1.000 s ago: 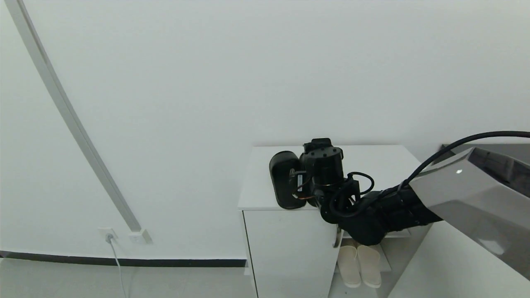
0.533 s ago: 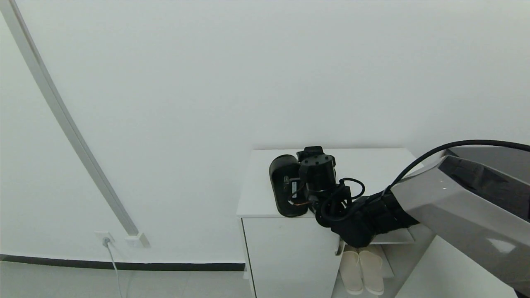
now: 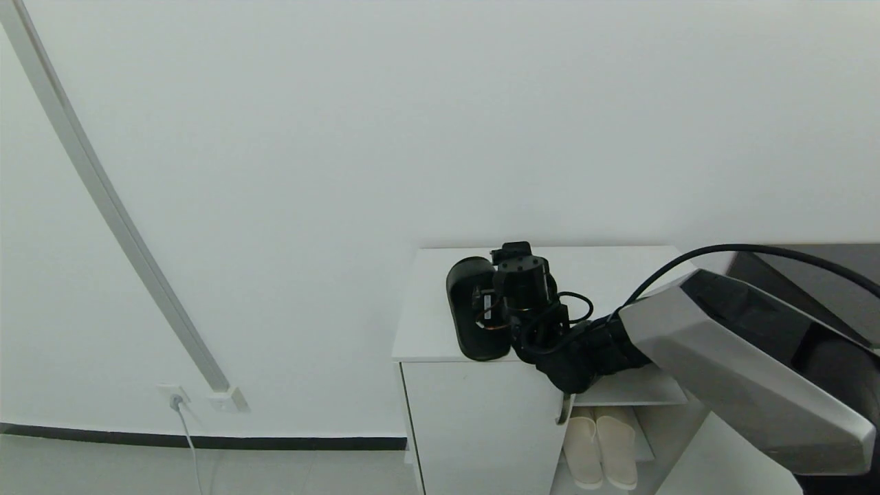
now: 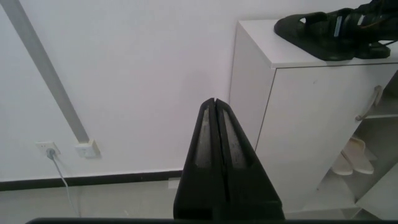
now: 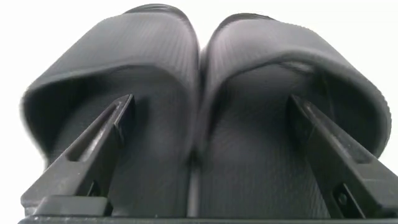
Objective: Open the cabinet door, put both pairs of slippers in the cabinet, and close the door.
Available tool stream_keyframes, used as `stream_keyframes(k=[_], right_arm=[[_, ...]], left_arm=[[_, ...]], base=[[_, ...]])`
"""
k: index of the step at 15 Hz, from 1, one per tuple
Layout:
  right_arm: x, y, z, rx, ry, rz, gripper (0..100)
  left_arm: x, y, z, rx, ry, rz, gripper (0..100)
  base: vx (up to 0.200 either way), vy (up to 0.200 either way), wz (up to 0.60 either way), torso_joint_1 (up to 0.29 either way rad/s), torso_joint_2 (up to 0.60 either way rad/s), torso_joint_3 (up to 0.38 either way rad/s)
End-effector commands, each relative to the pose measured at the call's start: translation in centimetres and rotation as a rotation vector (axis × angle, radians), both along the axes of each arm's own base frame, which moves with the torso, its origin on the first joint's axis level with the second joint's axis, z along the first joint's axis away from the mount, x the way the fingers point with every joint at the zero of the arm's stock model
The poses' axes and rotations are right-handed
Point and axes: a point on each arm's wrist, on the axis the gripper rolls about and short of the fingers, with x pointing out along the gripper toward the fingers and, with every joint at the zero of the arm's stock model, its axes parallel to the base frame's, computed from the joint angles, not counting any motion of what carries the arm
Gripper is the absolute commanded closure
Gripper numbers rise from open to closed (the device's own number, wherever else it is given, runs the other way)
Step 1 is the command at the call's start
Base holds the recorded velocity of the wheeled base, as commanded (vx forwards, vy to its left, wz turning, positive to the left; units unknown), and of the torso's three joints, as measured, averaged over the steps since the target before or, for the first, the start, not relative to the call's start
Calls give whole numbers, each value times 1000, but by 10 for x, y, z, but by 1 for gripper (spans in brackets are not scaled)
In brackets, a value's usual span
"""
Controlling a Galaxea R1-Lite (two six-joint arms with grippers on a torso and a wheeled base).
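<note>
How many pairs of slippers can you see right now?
2. A black pair lies on top of the cabinet, the open right gripper reaching into both slippers. A pale pair sits low inside the open cabinet. More may be hidden inside.

White wall (image 3: 344,137) — grey conduit (image 3: 143,265) slanting down to socket (image 3: 172,395), cable (image 3: 192,440) plugged in.

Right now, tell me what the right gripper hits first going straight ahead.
The black slippers: the right gripper's open fingers point in under their straps, one per slipper, so they likely meet the toe ends.
</note>
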Motion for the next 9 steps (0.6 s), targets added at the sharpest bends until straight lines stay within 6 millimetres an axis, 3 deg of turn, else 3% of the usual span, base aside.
stream_keyframes(k=[1, 5, 6, 9], right_arm=[[8, 0, -11, -8, 7, -10, 0], [9, 0, -10, -4, 1, -11, 0], [9, 0, -10, -4, 1, -11, 100], [9, 0, -10, -4, 1, -11, 100]], left_arm=[[0, 0, 0, 0, 0, 1, 100], [0, 0, 0, 0, 0, 1, 100], [0, 0, 0, 0, 0, 1, 100], [0, 0, 0, 0, 0, 0, 100]], base=[[0, 0, 0, 0, 0, 0], [0, 0, 0, 0, 0, 0], [0, 0, 0, 0, 0, 0], [0, 0, 0, 0, 0, 0]])
